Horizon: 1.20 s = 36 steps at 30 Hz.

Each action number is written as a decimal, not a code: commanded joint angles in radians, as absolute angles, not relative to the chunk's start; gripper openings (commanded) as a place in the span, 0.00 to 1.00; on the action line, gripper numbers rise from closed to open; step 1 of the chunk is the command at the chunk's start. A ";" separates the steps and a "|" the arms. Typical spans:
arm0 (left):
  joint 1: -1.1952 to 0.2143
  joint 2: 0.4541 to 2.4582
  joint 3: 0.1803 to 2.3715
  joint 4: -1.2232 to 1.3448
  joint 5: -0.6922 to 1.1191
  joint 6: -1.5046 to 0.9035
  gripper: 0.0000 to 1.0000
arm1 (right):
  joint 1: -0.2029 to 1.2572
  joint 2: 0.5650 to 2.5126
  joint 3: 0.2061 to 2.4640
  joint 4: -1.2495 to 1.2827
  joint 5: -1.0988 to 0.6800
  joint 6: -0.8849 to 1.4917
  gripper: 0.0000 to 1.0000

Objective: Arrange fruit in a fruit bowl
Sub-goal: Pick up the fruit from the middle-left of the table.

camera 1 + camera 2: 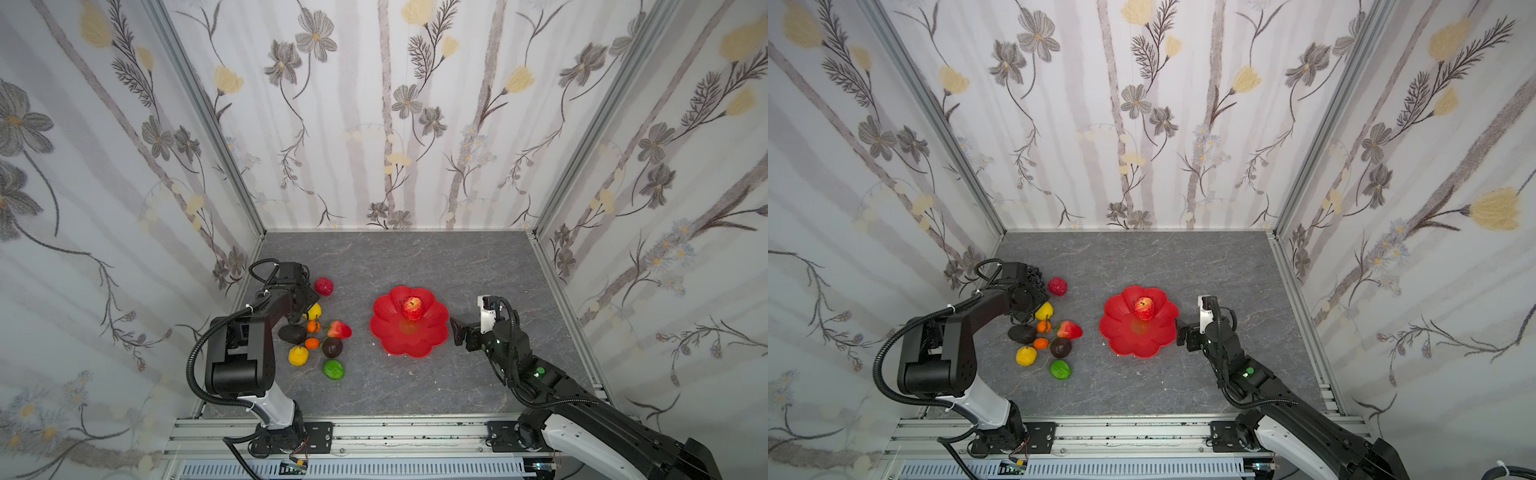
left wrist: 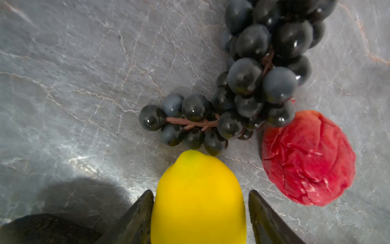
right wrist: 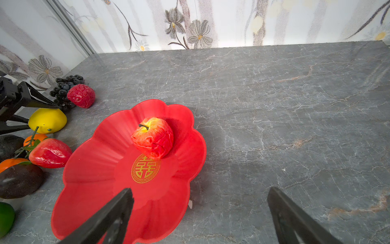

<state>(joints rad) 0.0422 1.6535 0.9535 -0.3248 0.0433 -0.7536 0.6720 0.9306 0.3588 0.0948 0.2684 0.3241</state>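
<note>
- We had the left claw [image 2: 201,193] astride the lemon [image 2: 196,213], jaws part open, one touching, one just clear: no grip yet.
- The right claw [image 3: 200,189] hung wide open and empty beside the bowl [image 3: 88,211], likely to keep out of the way.
- Only the apple [image 3: 153,137] lay in the bowl.

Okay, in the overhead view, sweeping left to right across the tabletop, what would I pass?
Avocado → strawberry → red fruit bowl → right gripper. The other fruits overlap these sideways, so they are left out.
</note>
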 commanded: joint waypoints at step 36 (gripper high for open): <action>-0.286 1.118 0.801 -0.249 0.033 -1.104 0.49 | 0.675 0.875 0.361 0.214 0.084 0.562 0.99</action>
